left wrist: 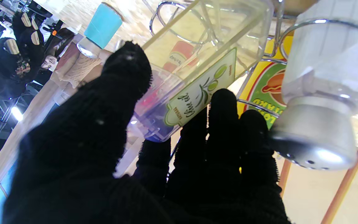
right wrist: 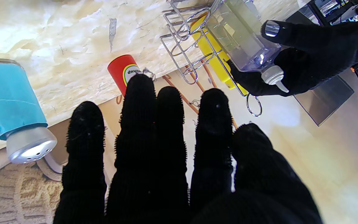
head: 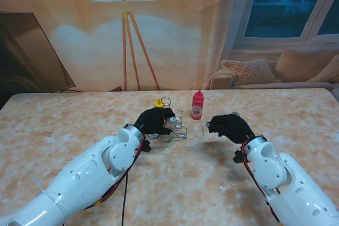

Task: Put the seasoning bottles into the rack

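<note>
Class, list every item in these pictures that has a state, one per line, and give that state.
Clear square oil bottle: tilted, held at the rack.
Wire rack: on the table.
Yellow mustard bottle: in the rack.
Red ketchup bottle: upright, outside the rack.
Blue shaker: upright, outside the rack.
Left hand: holding the oil bottle.
Right hand: empty.

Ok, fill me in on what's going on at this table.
The left hand is gripping a clear oil bottle and lowering it into the wire rack, which already holds a yellow bottle and a salt shaker. The right hand hovers empty, fingers spread. The red ketchup bottle and a blue shaker stand outside the rack on the table.
</note>
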Robot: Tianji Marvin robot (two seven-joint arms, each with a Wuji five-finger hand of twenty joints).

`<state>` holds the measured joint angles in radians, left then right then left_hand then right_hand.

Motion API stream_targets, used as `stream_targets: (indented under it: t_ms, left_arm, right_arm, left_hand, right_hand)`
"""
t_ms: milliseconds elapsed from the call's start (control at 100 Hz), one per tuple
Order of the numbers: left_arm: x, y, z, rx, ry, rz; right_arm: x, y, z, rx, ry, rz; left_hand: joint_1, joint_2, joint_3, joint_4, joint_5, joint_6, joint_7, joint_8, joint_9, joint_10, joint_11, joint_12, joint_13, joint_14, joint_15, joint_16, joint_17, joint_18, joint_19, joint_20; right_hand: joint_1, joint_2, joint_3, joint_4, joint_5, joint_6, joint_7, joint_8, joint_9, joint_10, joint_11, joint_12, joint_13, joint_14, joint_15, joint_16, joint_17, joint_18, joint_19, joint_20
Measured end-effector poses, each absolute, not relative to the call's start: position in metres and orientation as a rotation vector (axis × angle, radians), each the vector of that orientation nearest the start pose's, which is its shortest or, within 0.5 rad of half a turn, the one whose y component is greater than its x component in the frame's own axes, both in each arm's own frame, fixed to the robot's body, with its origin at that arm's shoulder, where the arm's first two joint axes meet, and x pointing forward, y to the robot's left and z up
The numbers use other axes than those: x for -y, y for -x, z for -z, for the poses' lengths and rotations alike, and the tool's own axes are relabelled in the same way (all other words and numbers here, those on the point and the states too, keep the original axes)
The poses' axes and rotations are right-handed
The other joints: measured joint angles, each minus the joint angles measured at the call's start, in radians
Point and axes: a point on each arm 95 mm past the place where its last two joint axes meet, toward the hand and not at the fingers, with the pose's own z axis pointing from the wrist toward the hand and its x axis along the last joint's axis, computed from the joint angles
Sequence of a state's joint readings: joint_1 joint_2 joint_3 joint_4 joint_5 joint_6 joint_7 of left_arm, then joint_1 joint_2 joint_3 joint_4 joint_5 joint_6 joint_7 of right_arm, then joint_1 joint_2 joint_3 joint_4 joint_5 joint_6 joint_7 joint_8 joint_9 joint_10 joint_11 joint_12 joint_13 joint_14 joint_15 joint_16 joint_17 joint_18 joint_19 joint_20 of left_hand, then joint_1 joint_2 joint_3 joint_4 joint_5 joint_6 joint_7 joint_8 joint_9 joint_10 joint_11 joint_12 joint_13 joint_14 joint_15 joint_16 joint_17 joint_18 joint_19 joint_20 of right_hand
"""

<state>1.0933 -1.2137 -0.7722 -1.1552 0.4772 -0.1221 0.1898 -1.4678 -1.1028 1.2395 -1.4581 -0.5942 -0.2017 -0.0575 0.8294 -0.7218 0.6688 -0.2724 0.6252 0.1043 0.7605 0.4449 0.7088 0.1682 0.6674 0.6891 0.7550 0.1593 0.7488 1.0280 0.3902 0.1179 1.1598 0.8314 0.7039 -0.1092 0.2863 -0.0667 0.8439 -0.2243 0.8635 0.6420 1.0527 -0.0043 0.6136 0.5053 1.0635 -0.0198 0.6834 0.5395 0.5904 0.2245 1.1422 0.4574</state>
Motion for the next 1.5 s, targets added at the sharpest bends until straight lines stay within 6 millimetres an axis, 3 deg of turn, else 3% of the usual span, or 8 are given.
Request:
stream_targets:
  t_ms: [240, 300, 670, 890, 1060, 1210, 1500]
  left_arm:
    - [0.0965, -0.4856, 0.3322, -1.436, 1.411, 1.895]
    - [0.0964, -0.4854, 0.3324, -1.438, 1.408, 1.894]
    - [0.0945, -0.4836, 0.3328, -1.449, 1.385, 1.890]
    - [0.0932, -0.4812, 0.3311, -1.450, 1.355, 1.892]
    - [0.0923, -0.4804, 0.3306, -1.450, 1.337, 1.890]
    - [0.0923, -0.4800, 0.3306, -1.455, 1.319, 1.884]
    - [0.0900, -0.4786, 0.3273, -1.474, 1.267, 1.866]
  right_arm:
    - [0.0219, -0.4323, 0.3183, 1.741, 1.964, 2.476]
    - [0.0219, -0.4322, 0.3183, 1.742, 1.964, 2.476]
    - [0.0223, -0.4316, 0.3186, 1.744, 1.965, 2.476]
    - [0.0223, -0.4315, 0.3187, 1.744, 1.965, 2.476]
    - [0.0222, -0.4315, 0.3187, 1.744, 1.964, 2.476]
    - [0.0222, -0.4315, 0.3188, 1.744, 1.965, 2.476]
    - [0.0222, -0.4315, 0.3188, 1.744, 1.964, 2.476]
  left_hand:
    - [-0.047, 0.030, 0.074, 0.003, 0.000, 0.030, -0.070, 0.027, -0.026, 0.007, 0.003, -0.007, -0.038, 0.014, -0.013, 0.000, -0.032, 0.020, -0.031, -0.002]
    - [-0.071, 0.042, 0.108, 0.030, 0.000, 0.037, -0.106, 0.027, -0.040, 0.013, -0.020, -0.019, -0.052, 0.022, -0.025, -0.010, -0.042, 0.028, -0.045, -0.011]
    - [-0.105, 0.052, 0.153, 0.065, 0.001, 0.048, -0.142, 0.035, -0.105, 0.028, -0.036, -0.021, -0.110, 0.043, -0.026, -0.012, -0.084, 0.050, -0.090, -0.023]
    - [-0.109, 0.052, 0.158, 0.064, 0.002, 0.048, -0.143, 0.060, -0.124, 0.039, -0.030, 0.020, -0.121, 0.044, -0.022, 0.006, -0.090, 0.065, -0.087, -0.023]
    - [-0.086, 0.040, 0.120, 0.014, 0.002, 0.027, -0.104, 0.057, -0.126, 0.036, -0.004, 0.057, -0.121, 0.042, 0.029, 0.057, -0.090, 0.065, -0.064, -0.020]
    - [-0.083, 0.025, 0.092, 0.012, 0.004, -0.009, -0.061, 0.010, -0.137, 0.025, 0.047, 0.126, -0.123, 0.018, 0.107, 0.134, -0.090, 0.063, -0.033, 0.013]
    - [-0.083, 0.014, 0.083, 0.009, 0.028, -0.012, -0.060, -0.050, -0.148, 0.013, 0.149, 0.253, -0.121, -0.007, 0.253, 0.262, -0.092, 0.068, 0.024, 0.073]
  right_hand:
    - [0.000, 0.000, 0.000, 0.000, 0.000, 0.000, 0.000, 0.000, 0.000, 0.000, 0.000, 0.000, 0.000, 0.000, 0.000, 0.000, 0.000, 0.000, 0.000, 0.000]
    - [0.000, 0.000, 0.000, 0.000, 0.000, 0.000, 0.000, 0.000, 0.000, 0.000, 0.000, 0.000, 0.000, 0.000, 0.000, 0.000, 0.000, 0.000, 0.000, 0.000]
    - [0.000, -0.001, 0.006, 0.000, 0.000, 0.000, 0.000, 0.000, 0.000, 0.000, 0.000, 0.000, 0.000, 0.000, 0.000, 0.000, 0.000, 0.000, 0.000, 0.000]
    - [0.000, -0.001, 0.013, 0.000, 0.000, 0.000, 0.001, 0.000, 0.000, 0.000, 0.000, 0.000, 0.000, 0.000, 0.000, 0.000, 0.000, 0.000, 0.000, 0.000]
    - [0.000, -0.001, 0.013, 0.000, 0.000, 0.000, 0.001, 0.000, 0.000, 0.000, 0.000, 0.000, 0.000, 0.000, 0.000, 0.000, 0.000, 0.000, 0.000, 0.000]
    - [0.000, -0.001, 0.014, 0.000, 0.000, 0.000, 0.001, 0.000, 0.000, 0.000, 0.000, 0.000, 0.000, 0.000, 0.000, 0.000, 0.000, 0.000, 0.000, 0.000]
    - [0.000, -0.001, 0.014, 0.000, 0.000, 0.000, 0.002, 0.000, 0.000, 0.000, 0.000, 0.000, 0.000, 0.000, 0.000, 0.000, 0.000, 0.000, 0.000, 0.000]
